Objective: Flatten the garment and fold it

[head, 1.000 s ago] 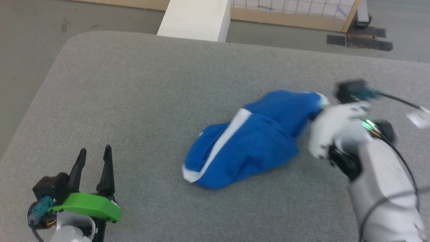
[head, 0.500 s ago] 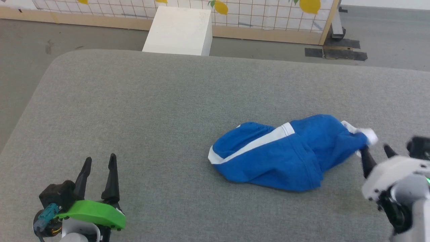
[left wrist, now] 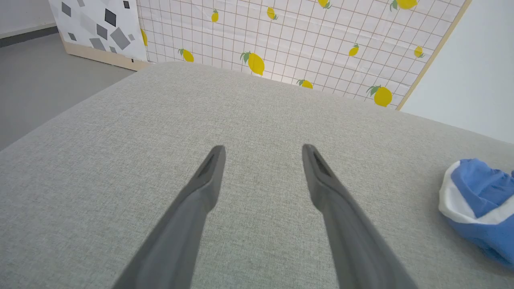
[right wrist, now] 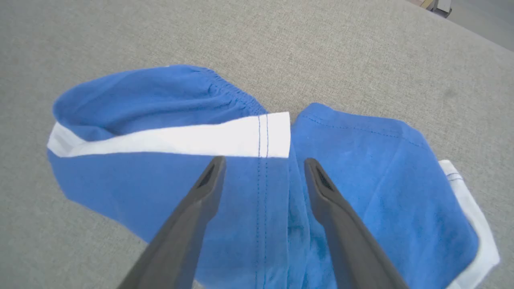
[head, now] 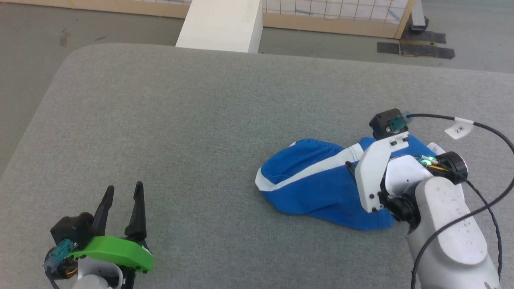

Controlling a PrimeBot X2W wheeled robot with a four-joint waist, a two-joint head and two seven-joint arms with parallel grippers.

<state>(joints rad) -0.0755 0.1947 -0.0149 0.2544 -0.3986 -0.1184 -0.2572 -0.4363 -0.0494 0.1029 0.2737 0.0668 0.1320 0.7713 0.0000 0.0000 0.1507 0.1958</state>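
The grey table (head: 160, 120) carries the garment (head: 309, 184), a bunched heap directly beneath the right gripper (right wrist: 263, 160) and well off to the right of the left gripper (head: 124, 186), which sits with fingers spread over bare table. Half a second ago the right gripper stood just off the heap's right end; now it has swung in over the middle, fingers apart and holding nothing, with the end of the white stripe (right wrist: 180, 138) just ahead of its tips. It seems to be lining up a fresh grasp on the overlapping layer, so flattening has hardly begun.
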